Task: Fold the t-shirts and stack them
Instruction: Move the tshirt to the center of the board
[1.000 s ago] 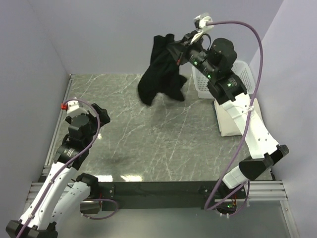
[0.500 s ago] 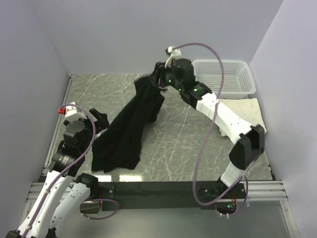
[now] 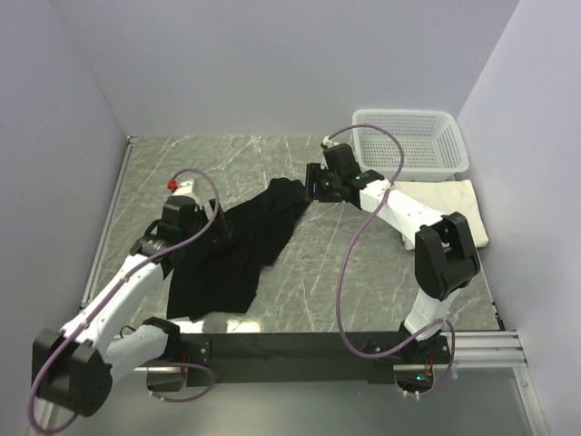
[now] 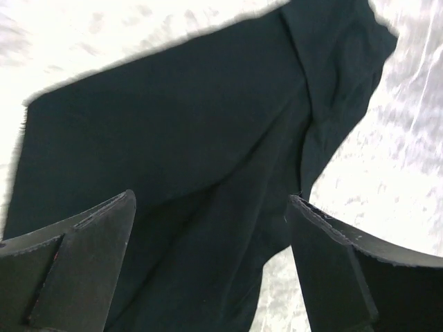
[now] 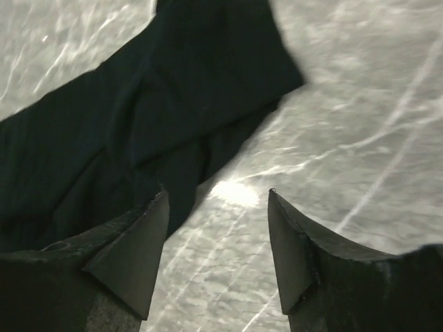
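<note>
The black t-shirt (image 3: 234, 250) lies loosely spread and rumpled on the marble table, running from centre to the near left. My right gripper (image 3: 310, 186) hovers just past its far end, open, with bare tabletop between the fingers (image 5: 131, 256) and the black cloth (image 5: 138, 117) beside the left one. My left gripper (image 3: 218, 225) stands wide open over the shirt's left part, black cloth (image 4: 208, 173) filling the gap between its fingers (image 4: 325, 270) without being pinched. A cream-white t-shirt (image 3: 454, 202) lies flat at the right, partly under the right arm.
A white mesh basket (image 3: 410, 143) stands at the far right against the back wall, just behind the cream shirt. Purple walls close in the table (image 3: 345, 263) on three sides. A dark rail runs along the near edge between the arm bases.
The right gripper swung the black shirt down from the air at the back, laid it across the table and opened off it. The left arm reached forward over the cloth.
</note>
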You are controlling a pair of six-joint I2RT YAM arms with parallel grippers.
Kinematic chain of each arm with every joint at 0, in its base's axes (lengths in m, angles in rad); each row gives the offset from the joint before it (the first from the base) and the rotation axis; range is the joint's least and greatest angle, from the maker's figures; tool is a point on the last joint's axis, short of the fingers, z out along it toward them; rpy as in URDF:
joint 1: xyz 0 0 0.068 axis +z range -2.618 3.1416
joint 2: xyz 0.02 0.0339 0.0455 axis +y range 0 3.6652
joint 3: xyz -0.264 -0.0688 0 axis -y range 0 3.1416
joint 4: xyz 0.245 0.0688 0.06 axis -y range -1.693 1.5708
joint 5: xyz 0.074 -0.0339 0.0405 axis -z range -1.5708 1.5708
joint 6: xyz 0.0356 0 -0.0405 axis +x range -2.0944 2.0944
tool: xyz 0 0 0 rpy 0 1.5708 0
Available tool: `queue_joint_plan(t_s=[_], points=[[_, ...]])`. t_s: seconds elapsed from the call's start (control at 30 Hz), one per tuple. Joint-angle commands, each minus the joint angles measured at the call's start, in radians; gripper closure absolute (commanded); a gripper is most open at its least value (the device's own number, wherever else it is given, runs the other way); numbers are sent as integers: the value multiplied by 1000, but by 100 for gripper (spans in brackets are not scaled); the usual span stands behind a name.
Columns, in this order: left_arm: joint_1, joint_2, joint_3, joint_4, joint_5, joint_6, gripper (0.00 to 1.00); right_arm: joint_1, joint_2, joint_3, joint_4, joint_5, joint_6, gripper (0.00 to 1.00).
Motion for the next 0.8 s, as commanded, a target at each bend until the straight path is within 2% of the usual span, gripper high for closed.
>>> queue_joint_plan(t_s=[0.0,0.13,0.27,0.37,0.5,0.57,0.77], points=[[-15,94,41,98,116,-1,5,15,-25,-4,39,-74,-16,36],[-18,217,84,179,136,-44,12,20,-14,-3,18,-85,-7,39],[-18,370,211,242,162,-53,21,18,-54,-53,31,-63,-3,39],[-18,540,322,239,188,-46,24,18,-102,-102,41,-74,3,39],[-20,687,431,233,219,-38,27,20,-152,-180,73,-102,32,39],[-20,740,488,217,233,-32,28,22,-172,-229,99,-114,43,39],[-32,876,590,210,251,-21,40,26,-212,-306,117,-134,56,40]])
